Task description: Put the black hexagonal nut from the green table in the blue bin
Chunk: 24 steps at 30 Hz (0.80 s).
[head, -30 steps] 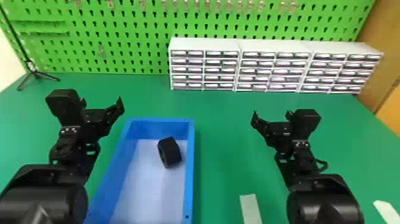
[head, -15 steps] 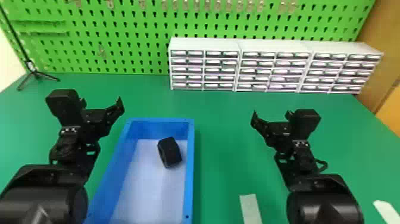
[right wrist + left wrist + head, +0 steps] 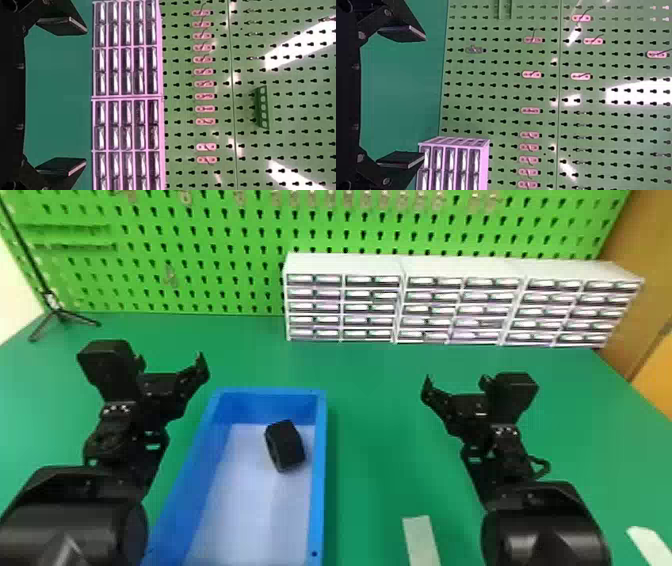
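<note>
We see the left gripper (image 3: 171, 362) with its jaws spread wide, and in the left wrist view its two flat black fingers stand well apart with only air between them. The right gripper (image 3: 456, 381) is likewise wide open and holds nothing. The black hexagonal nut (image 3: 286, 446) lies clear of both sets of jaws; in the head view we find it between the two grippers, inside the blue bin (image 3: 320, 470). It is a chunky, dark, matt block with flat sides, resting at a slant on the bin's pale, smooth floor, near the right wall and toward the far end. The bin is a long, open box with straight blue walls, and it sits on the plain green table (image 3: 375, 415). To the right of the bin we see a pale strip (image 3: 422, 540), with another strip (image 3: 650, 545) farther right. At the back stand white drawer cabinets (image 3: 345, 307) with rows of small shiny drawers, before a bright green pegboard (image 3: 225, 230) pierced by dark slots. A thin black tripod (image 3: 57, 312) stands at the far left.
</note>
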Tool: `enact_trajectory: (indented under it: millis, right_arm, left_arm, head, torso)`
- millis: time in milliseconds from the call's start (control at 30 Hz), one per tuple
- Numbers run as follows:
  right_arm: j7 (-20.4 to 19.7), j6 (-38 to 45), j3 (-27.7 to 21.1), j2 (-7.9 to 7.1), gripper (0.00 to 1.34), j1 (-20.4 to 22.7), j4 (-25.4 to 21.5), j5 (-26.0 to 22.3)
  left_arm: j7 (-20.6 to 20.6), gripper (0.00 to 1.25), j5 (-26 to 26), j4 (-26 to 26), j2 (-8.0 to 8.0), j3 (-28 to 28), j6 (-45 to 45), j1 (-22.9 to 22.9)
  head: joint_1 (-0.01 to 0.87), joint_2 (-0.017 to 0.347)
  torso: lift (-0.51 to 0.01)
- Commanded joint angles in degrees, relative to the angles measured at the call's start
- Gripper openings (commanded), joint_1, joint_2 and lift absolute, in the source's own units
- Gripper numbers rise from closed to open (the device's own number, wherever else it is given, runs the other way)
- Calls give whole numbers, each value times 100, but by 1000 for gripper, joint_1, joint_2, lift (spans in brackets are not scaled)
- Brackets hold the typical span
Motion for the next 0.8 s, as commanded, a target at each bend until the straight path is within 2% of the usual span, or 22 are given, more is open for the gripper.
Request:
enact_trajectory:
  millis: [0,767]
  right_arm:
    - [0,0,10,-16,1200,-5,0,0]
    - [0,0,19,-16,1198,-5,0,-35]
  left_arm:
    - [0,1028,0,-2,0,0,0,-1]
    - [0,1028,-9,-2,0,-9,0,-10]
  head:
    - [683,28]
    - [683,28]
  torso:
    - [-96]
    - [-96]
